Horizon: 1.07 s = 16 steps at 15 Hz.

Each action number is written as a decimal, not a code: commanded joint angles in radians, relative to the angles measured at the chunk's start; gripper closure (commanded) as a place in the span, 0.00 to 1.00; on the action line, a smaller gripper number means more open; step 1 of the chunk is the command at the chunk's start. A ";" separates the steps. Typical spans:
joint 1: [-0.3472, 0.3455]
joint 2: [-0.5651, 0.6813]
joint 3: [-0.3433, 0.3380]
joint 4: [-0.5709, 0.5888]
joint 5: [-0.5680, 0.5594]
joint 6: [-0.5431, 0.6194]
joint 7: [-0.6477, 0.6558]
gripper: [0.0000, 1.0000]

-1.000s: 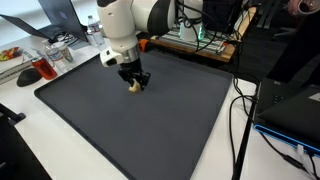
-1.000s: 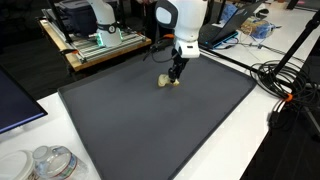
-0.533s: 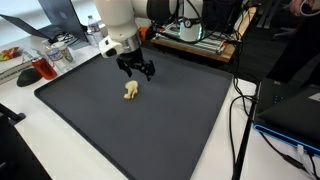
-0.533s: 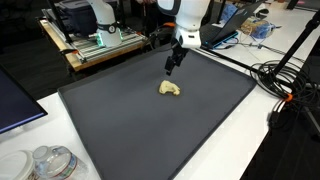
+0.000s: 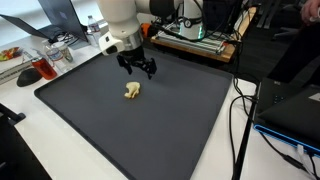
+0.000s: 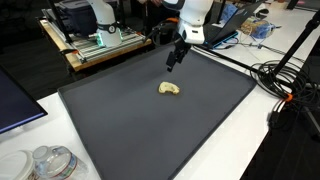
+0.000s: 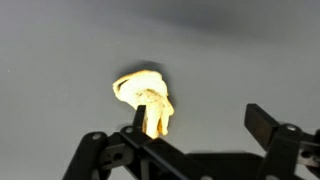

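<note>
So the little yellow lump (image 5: pixel 132 91) sits on the dark mat (image 5: pixel 160 135), just left of centre in an exterior view. The gripper (image 5: pixel 140 70) hangs right above it, jaws spread wide with nothing in them. Only the wrist view shows the lump (image 7: pixel 145 98) up close: crumpled and folded, mid-frame.

Pale yellow lump (image 5: pixel 132 91) with cream patches, seen against a plain dark grey mat (image 5: pixel 150 135). My gripper (image 5: pixel 139 70) is black. The arm (image 5: pixel 120 25) and table (image 5: pixel 50 140) are white.
</note>
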 commanded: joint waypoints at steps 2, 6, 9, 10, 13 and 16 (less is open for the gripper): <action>0.073 0.039 -0.028 0.144 -0.099 -0.097 0.122 0.00; 0.156 0.111 -0.043 0.293 -0.204 -0.257 0.268 0.00; 0.203 0.187 -0.041 0.410 -0.229 -0.383 0.331 0.00; 0.214 0.212 -0.040 0.447 -0.228 -0.421 0.344 0.00; 0.238 0.287 -0.040 0.547 -0.222 -0.502 0.365 0.00; 0.251 0.358 -0.049 0.628 -0.224 -0.539 0.383 0.00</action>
